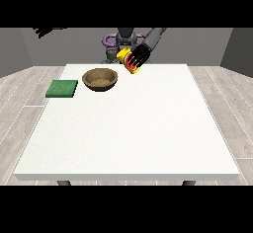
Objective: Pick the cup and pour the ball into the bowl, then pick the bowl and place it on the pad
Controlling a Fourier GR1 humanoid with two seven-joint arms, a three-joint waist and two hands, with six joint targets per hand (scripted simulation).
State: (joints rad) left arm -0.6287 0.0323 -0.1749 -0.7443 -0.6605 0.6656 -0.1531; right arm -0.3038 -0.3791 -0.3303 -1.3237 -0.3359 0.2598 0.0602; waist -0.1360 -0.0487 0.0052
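Gripping a tilted yellow cup [129, 60] with curled fingers, the hand at the view's right [139, 56] hovers at the wooden bowl's [101, 79] two o'clock; a green pad [62, 89] lies at its nine o'clock.

The black fingers [140, 55] of the hand at the view's right [142, 53] lie across the cup [131, 61], so much of its yellow wall and red inside is covered. The ball is not visible; whether it sits in the cup or in the bowl [101, 79] cannot be told, because both insides are too small to read. The hand at the view's left [47, 30] shows only as a dark shape at the far left, cut by the upper edge, and how its fingers lie cannot be told. The robot's body [118, 42] is cut at the top too. The legs [63, 182] of the bench [128, 128] are cut at the near edge.
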